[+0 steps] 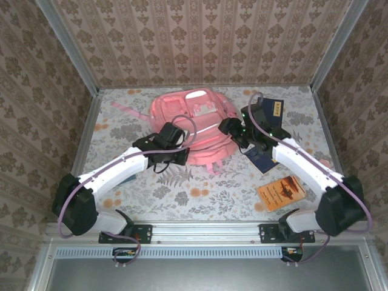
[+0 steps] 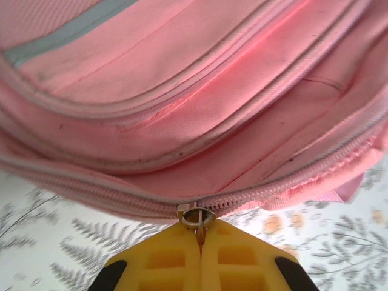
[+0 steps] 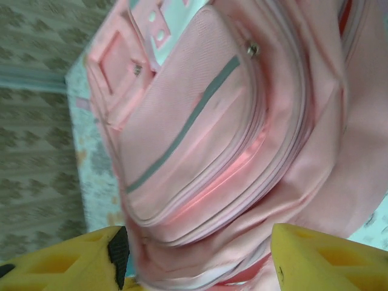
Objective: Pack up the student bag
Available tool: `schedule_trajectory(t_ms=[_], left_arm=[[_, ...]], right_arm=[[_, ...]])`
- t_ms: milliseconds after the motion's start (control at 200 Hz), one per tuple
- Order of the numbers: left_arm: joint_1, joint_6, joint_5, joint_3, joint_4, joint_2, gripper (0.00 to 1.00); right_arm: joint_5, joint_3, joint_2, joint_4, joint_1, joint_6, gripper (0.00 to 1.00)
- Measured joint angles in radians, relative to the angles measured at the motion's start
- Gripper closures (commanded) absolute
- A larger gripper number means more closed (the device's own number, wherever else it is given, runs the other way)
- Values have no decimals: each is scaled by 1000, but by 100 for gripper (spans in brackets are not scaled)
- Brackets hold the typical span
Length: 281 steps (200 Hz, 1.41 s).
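The student bag [image 1: 200, 115] lies flat on the flowery counter [image 1: 182, 194], in the middle near the back wall. The left hand [image 2: 200, 237] is at the bag's near edge. Its yellow fingers [image 2: 163, 260] are pinched tight on the little metal zip pull [image 2: 197, 216]. The right hand [image 3: 197, 260] is let go, its fingers wide apart, close to the bag's front pocket. An orange book [image 1: 280, 193] lies on the counter to the right
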Motion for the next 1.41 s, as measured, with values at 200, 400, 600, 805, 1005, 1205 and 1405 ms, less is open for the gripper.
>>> schedule_trajectory(t_ms=[200,400,600,805,1005,1205,1405], left_arm=[[-42,0,56,47,70,64,100],[-62,0,87,60,95,121,100],[-62,0,86,60,92,122,100],[-63,0,83,60,92,122,100],[-69,6,52,60,71,121,100],[-32,47,35,24,26,42,100],[71,70,46,-42,21,-41,100]], right_arm=[[-32,-86,-15,-3,43,198,39],[-96,-87,75,12,84,305,40],[-100,-64,132,5,106,365,49],[-88,-61,150,0,106,410,73],[-60,-61,155,1,106,405,91],[-64,-62,143,36,107,306,96],[-74,-63,121,75,107,273,96]])
